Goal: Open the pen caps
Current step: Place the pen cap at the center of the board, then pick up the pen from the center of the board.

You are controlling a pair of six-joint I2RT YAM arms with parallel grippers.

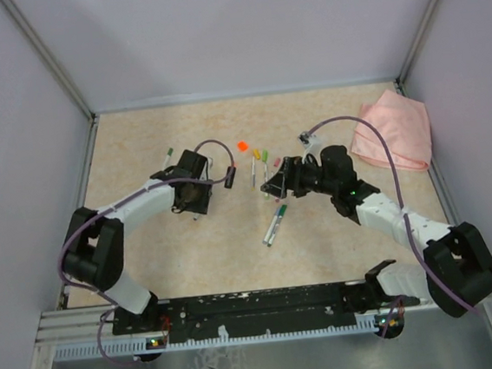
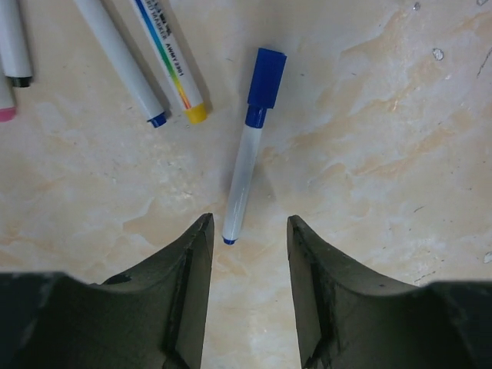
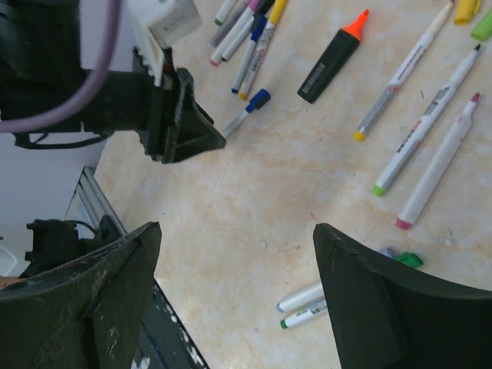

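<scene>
My left gripper (image 2: 250, 231) is open and empty, low over the table. A white marker (image 2: 244, 173) with a blue cap (image 2: 266, 77) lies just ahead of its fingertips, its tail end between them. In the top view the left gripper (image 1: 196, 194) is left of centre and my right gripper (image 1: 274, 184) faces it. The right gripper (image 3: 234, 231) is open and empty, higher above the table. Its view shows the blue cap (image 3: 258, 98), a black highlighter with a bare orange tip (image 3: 355, 24), and a loose green cap (image 3: 410, 260).
Several white markers (image 2: 123, 58) lie at the left gripper's upper left. Three uncapped markers (image 3: 427, 123) lie in a row, and two pens (image 1: 274, 225) lie near the centre front. A pink cloth (image 1: 391, 131) is at the back right. Walls enclose the table.
</scene>
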